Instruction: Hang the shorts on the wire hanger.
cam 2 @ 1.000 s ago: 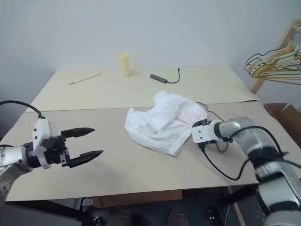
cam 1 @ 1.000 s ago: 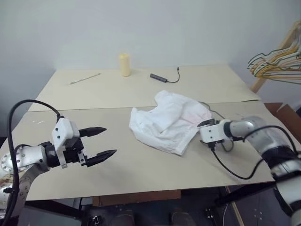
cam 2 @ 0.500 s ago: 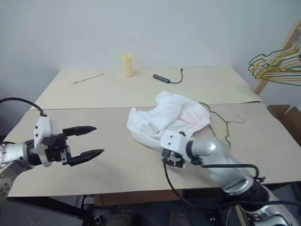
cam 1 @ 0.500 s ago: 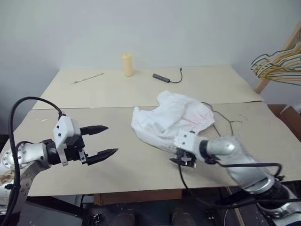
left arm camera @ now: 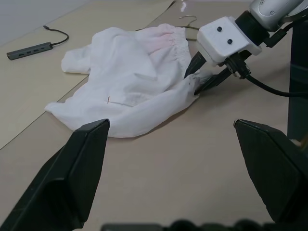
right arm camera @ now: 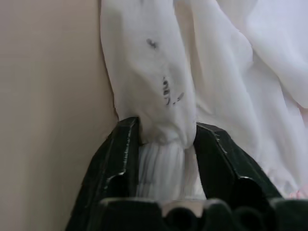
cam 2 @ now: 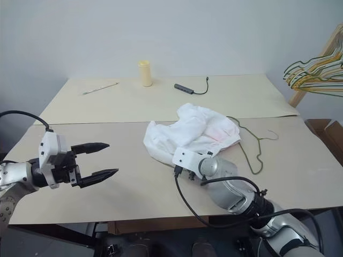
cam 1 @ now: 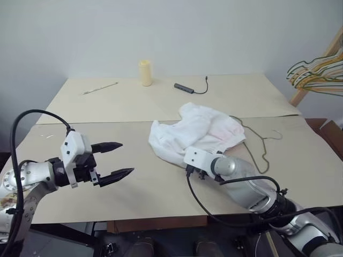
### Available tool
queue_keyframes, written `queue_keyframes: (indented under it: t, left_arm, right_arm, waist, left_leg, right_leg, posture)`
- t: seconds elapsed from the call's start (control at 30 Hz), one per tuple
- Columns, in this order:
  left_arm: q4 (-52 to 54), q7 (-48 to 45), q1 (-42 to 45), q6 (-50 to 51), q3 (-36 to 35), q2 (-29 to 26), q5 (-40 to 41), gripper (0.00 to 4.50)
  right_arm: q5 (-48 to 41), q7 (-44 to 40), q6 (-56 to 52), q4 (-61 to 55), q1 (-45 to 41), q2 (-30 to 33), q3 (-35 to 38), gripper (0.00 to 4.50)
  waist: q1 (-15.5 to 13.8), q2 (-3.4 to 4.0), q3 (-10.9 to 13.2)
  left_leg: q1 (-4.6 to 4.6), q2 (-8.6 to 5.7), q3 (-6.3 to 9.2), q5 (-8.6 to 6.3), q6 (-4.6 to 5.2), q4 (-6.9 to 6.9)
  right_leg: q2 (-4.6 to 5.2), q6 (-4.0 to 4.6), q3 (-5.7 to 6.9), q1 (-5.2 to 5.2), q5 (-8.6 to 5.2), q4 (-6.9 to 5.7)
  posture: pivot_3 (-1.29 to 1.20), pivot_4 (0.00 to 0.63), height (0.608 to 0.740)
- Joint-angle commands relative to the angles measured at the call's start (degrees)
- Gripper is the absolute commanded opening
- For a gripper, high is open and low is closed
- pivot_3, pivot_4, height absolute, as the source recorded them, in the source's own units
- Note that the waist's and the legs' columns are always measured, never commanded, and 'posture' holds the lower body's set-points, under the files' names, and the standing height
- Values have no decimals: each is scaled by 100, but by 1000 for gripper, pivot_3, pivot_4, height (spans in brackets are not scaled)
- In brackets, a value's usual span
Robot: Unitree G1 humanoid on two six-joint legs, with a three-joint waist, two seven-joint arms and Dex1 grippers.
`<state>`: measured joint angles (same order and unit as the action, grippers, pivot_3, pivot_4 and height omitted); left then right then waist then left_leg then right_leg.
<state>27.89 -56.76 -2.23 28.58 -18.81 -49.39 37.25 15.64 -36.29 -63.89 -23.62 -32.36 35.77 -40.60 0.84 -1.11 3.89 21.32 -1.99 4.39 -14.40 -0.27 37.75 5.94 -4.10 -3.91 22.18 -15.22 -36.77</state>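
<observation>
The white shorts lie crumpled mid-table, the pink-tinted waistband toward the right. Beside them on the right lies the thin dark wire hanger, flat on the table, its hook toward the right. My right gripper is at the near edge of the shorts, shut on a bunched fold of cloth that fills the gap between its black fingers. Near that fold, the cloth carries tiny dark marks. My left gripper hovers open over the table, well left of the shorts, with nothing between its fingers.
At the back of the table stand a yellow cylinder, a dark USB hub with its cable and a thin stick. Bunched coloured hangers hang on a wooden rail at the far right. A black cable trails from my right wrist.
My right arm swung from the right side of the shorts to their near edge, rolled over, and closed on the cloth. The wire hanger now shows uncovered. The left arm stayed still.
</observation>
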Motion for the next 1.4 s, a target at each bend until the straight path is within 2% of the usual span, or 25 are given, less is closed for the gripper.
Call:
queue_keyframes:
  t: [0.03, 0.1, 0.2, 0.33, 0.47, 0.57, 0.7, 0.83, 1.0, 1.27, 1.4]
  left_arm:
    - [39, 40, 76, -162, 4, 27, -65, 4500]
    - [17, 30, 100, -173, 31, 38, -89, 4500]
    - [-34, -40, 132, -304, 191, -1, -295, 4500]
    - [-305, 3, 364, -661, 671, -10, -885, 4500]
    - [-1119, -24, 1132, -1569, 1692, 76, -2071, 4500]
    - [-1818, -58, 1680, -2270, 2295, 221, -2769, 4500]
    - [-2857, -145, 2381, -3105, 2929, 513, -3456, 4500]
    - [-3921, -113, 3006, -3849, 3421, 886, -4013, 4500]
    - [-5224, -99, 3654, -4782, 4040, 1463, -4674, 4500]
    - [-7245, 853, 4667, -5840, 4670, 1957, -5940, 4500]
    - [-7946, 1358, 5035, -6013, 4771, 2204, -6242, 3595]
  right_arm:
    - [156, -121, 358, -193, -14, 380, 33, 663]
    - [146, -236, 585, -189, 24, 623, 49, 18]
    - [160, -438, 1400, -68, 149, 1123, 190, 18]
    - [-127, -880, 3144, 240, 405, 1824, 699, 18]
    - [-1046, -1787, 5935, 843, 785, 2696, 1600, 18]
    - [-1523, -2457, 6819, 1099, 1070, 3071, 1992, 18]
    - [-1921, -3051, 7289, 1162, 1435, 3340, 2438, 18]
    - [-1961, -2947, 7229, 1112, 1571, 3128, 2745, 18]
    - [-1930, -2938, 7141, 1020, 1694, 2968, 2989, 18]
    - [-1943, -2950, 7033, 850, 1870, 2856, 3238, 18]
    - [-1926, -2955, 7007, 788, 1976, 2849, 3344, 0]
  waist:
    - [2, 0, 0]
    - [4, 0, 0]
    - [0, 0, 0]
    - [0, -2, 1]
    - [-16, -2, 1]
    - [17, -3, 0]
    - [89, -5, -3]
    - [213, -8, -8]
    - [202, -11, -21]
    - [232, -14, -87]
    - [306, -16, -97]
  left_leg:
    - [0, 0, -3, 0, 0, 0]
    - [0, 0, -5, 0, 0, 0]
    - [1, 0, -10, 0, 0, 0]
    - [1, -2, -30, 0, 0, 2]
    - [0, -2, -36, 0, 1, 6]
    - [1, 1, -39, -1, 2, 6]
    - [3, 3, -43, -2, 3, 7]
    - [5, 2, -43, -2, 3, 11]
    - [5, -1, -43, -1, 3, 18]
    - [3, -4, -42, -1, 3, 33]
    - [-47, -5, -42, -2, 5, 39]
  right_leg:
    - [0, 0, 0, 0, 0, 0]
    - [0, -1, 0, 0, 0, 1]
    - [0, -2, 0, -2, -1, 3]
    - [2, -3, 3, -8, -2, 5]
    - [1, -4, 7, -15, -2, 8]
    - [1, -4, 8, -18, -1, 13]
    - [1, -4, 5, -14, -1, 12]
    - [1, -5, 2, -13, 0, 6]
    - [2, -10, 1, -17, 3, 4]
    - [3, -19, 2, -31, 7, 3]
    - [3, -47, 5, -100, -3, 14]
  posture:
    - [7, 37, 740]
    - [4, 37, 740]
    - [-4, 34, 740]
    - [-17, 29, 740]
    - [-33, 22, 740]
    - [-54, 13, 740]
    - [-85, 4, 740]
    - [-111, 0, 740]
    - [-137, 0, 740]
    - [-164, 0, 740]
    - [-172, 0, 740]
